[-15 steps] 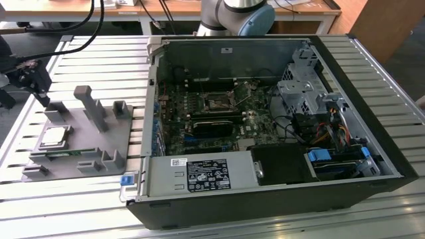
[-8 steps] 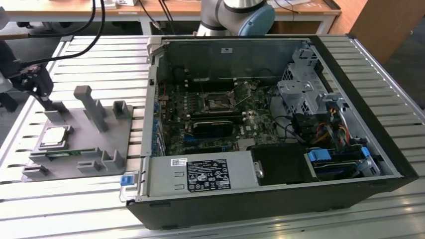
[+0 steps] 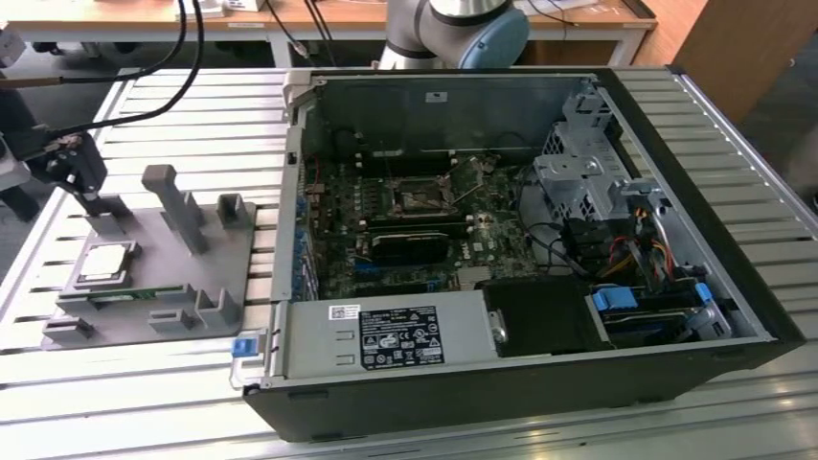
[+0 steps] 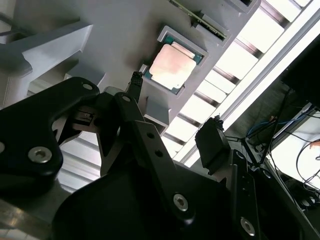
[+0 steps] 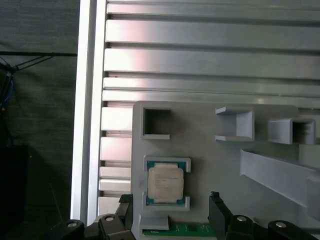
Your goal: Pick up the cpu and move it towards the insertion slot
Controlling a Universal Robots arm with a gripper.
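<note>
Gripper (image 5: 170, 202): jaws spread wide and holding nothing; it hangs over the gray tray (image 5: 215, 170), near the cpu but not touching it.
Cpu (image 5: 166, 184): it lies flat in its square tray pocket, shiny side up.
Handling: we judge it light, stiff, slick on top and fragile; we would take it by two opposite pale edges.
Tray contents: the cpu, with a green memory stick (image 5: 186, 229) just beside it.
Insertion slot (image 3: 419, 198): it sits inside the open computer case (image 3: 511, 383), well apart from the tray.
</note>
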